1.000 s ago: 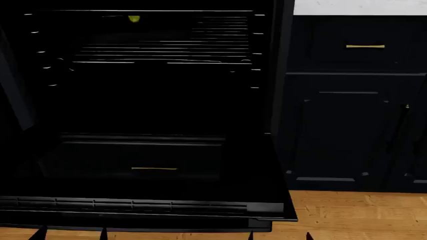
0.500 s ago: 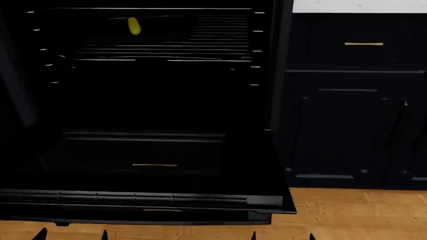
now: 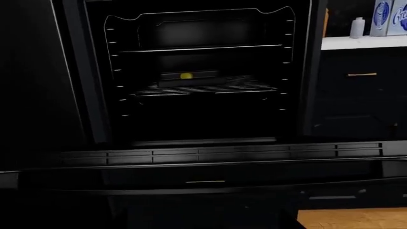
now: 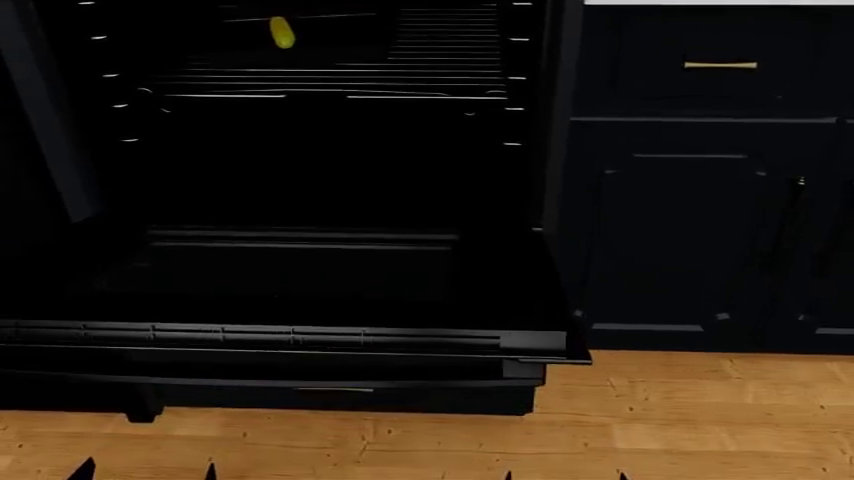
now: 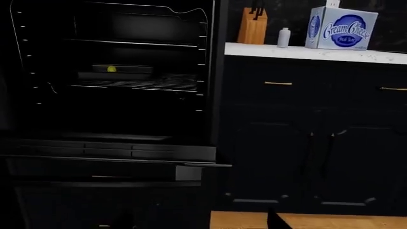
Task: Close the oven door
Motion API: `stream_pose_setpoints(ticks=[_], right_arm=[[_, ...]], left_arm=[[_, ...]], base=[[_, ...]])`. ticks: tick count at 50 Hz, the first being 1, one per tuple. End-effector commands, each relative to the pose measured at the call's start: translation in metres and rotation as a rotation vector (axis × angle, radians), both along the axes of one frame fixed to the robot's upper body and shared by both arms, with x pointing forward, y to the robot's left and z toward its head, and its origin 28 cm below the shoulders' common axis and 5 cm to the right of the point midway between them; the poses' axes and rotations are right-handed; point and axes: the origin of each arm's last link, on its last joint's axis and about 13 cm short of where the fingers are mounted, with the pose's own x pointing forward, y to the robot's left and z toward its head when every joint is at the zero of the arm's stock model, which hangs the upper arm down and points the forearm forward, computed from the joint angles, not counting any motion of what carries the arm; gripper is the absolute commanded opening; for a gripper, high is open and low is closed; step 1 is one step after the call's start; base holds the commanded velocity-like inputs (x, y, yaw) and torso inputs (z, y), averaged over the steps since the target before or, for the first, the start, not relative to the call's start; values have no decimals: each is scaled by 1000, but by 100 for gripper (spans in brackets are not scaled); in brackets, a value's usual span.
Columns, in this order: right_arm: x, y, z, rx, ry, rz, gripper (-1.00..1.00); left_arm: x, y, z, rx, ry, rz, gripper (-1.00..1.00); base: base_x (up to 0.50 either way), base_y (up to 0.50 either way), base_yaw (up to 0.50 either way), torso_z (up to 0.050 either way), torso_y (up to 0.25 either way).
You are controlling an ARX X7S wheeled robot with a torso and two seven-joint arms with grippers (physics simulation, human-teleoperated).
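The oven door (image 4: 334,300) is a glossy black slab hanging open and lying flat, its slotted vent strip (image 4: 254,335) along the near edge. It also crosses the left wrist view as the oven door (image 3: 210,174) and the right wrist view as the oven door (image 5: 108,152). Below it in the head view, only dark fingertips show at the bottom edge: my left gripper (image 4: 147,470) and right gripper (image 4: 565,474), both open, empty and short of the door. One right fingertip (image 5: 278,222) shows over the floor.
The oven cavity holds wire racks and a small yellow object (image 4: 282,31). Navy cabinets (image 4: 707,200) with a brass pull (image 4: 721,66) stand to the right. The counter carries a cream cheese box (image 5: 340,27), knife block (image 5: 253,26) and bottle (image 5: 284,37). Wood floor (image 4: 667,420) lies in front.
The head view has shifted so the oven and door sit higher in frame and more wood floor shows. The door stays flat open; the fingertips stay at the bottom edge.
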Motion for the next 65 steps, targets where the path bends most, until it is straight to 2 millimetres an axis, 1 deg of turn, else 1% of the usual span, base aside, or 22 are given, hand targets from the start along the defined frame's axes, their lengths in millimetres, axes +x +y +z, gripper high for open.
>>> stream_pose_setpoints(ticks=[1,3,4,7,9,10,13,15,16,18,32,35,36,38,46,47,53,54,55,60,61,65], right_arm=[[0,1,-3,-11,8,9,100],[1,1,-4,-7,11,8,100],[1,1,-3,-6,9,9,100],[-1,0,-2,-1,2,-1,100],[-1,0,-1,0,0,-3,100],[-1,-1,-1,2,-3,-7,100],[-1,0,-1,8,-3,-6,100],[-1,0,-1,11,-2,-6,100],[-1,-1,-2,11,-1,-7,100],[-1,-1,-2,12,-2,-7,100],[-1,0,-3,16,-2,-1,100],[-1,-1,-4,24,-6,0,100],[-1,0,-4,26,-5,7,100],[-1,0,-3,28,-4,10,100],[0,0,-2,26,-6,11,100],[0,0,-2,25,-6,11,100],[0,0,-3,26,-6,12,100],[0,0,-3,26,-5,13,100],[-1,0,-3,25,-4,14,100],[0,-1,-3,27,-4,9,100],[0,-1,-3,27,-4,9,100],[0,-1,-4,25,0,9,100]], left_arm=[[-1,0,-4,18,-8,2,100],[0,0,-5,21,-6,2,100],[0,0,12,22,-8,4,100],[-1,2,1,21,-13,8,100],[0,2,20,19,-14,11,100],[-1,2,0,19,-17,11,100],[0,2,-3,18,-14,13,100],[0,3,-3,17,-13,16,100],[0,2,17,17,-9,14,100],[0,2,-3,18,-12,15,100],[0,3,9,23,-14,16,100],[1,2,-4,29,-19,21,100],[0,2,13,33,-23,22,100],[0,2,-3,45,-37,34,100],[0,2,-4,22,-20,17,100],[0,3,11,21,-20,16,100],[0,3,-4,25,-21,10,100],[0,3,13,23,-19,10,100],[-1,3,-1,24,-20,8,100],[0,2,-3,26,-17,9,100],[0,3,13,24,-16,7,100],[0,2,-4,34,-20,10,100]], base=[[0,457,0,0,0],[0,480,0,0,0],[0,484,0,0,0],[0,482,0,0,0],[0,480,0,0,0],[0,484,0,0,0],[0,482,0,0,0],[0,484,0,0,0],[-35,480,0,0,0],[-72,480,0,0,0],[-162,422,0,0,0],[-72,108,0,0,0],[0,0,0,0,0],[0,0,0,0,0],[0,0,0,0,0],[0,0,0,0,0],[0,0,0,-31,0],[0,0,0,-32,0],[0,0,0,-32,0],[0,0,0,-34,0],[0,0,0,-41,0],[0,0,0,-41,0]])
